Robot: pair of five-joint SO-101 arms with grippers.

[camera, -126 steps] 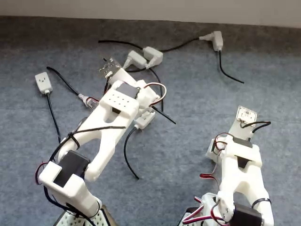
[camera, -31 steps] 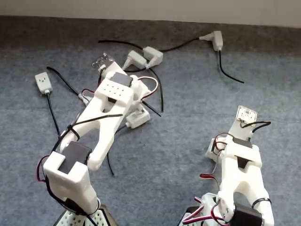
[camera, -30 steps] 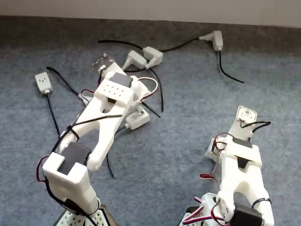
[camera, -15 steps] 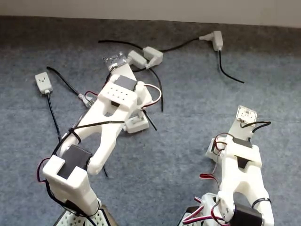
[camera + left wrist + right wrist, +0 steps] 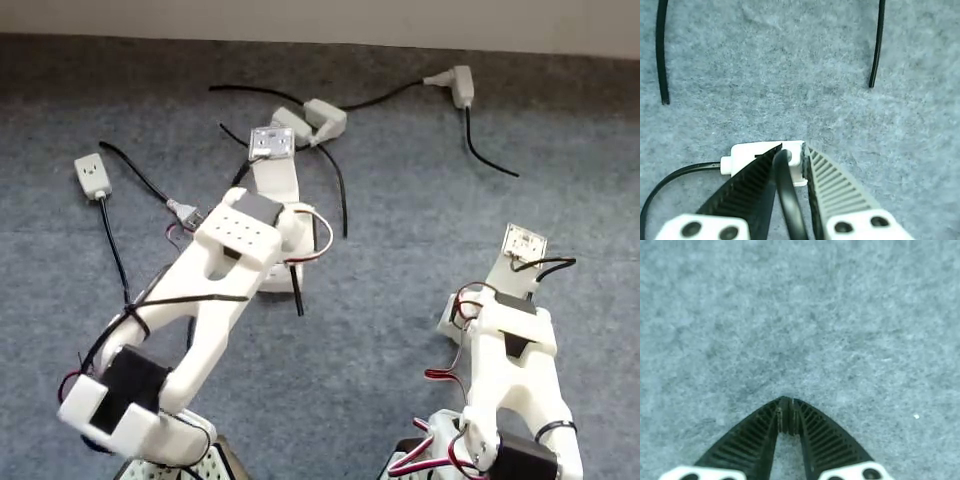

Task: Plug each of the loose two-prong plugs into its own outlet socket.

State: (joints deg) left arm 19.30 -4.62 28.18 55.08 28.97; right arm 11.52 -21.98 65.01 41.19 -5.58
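Pinches a white connector (image 5: 747, 152) at the tips of the left gripper (image 5: 791, 150), with a black cable (image 5: 785, 195) running back through the gap between the fingers. Sits low on the grey desk (image 5: 790, 315), near its middle, under the left arm. Shows the right gripper (image 5: 786, 412) pressed together just above bare desk. Leaves, well apart on the far side, two white pieces (image 5: 310, 120) touching each other, a single white plug (image 5: 461, 86) and, far left, a white outlet socket (image 5: 92, 174)

The right pincer (image 5: 787, 416), tips pressed together, hangs over grey carpet (image 5: 840, 315).
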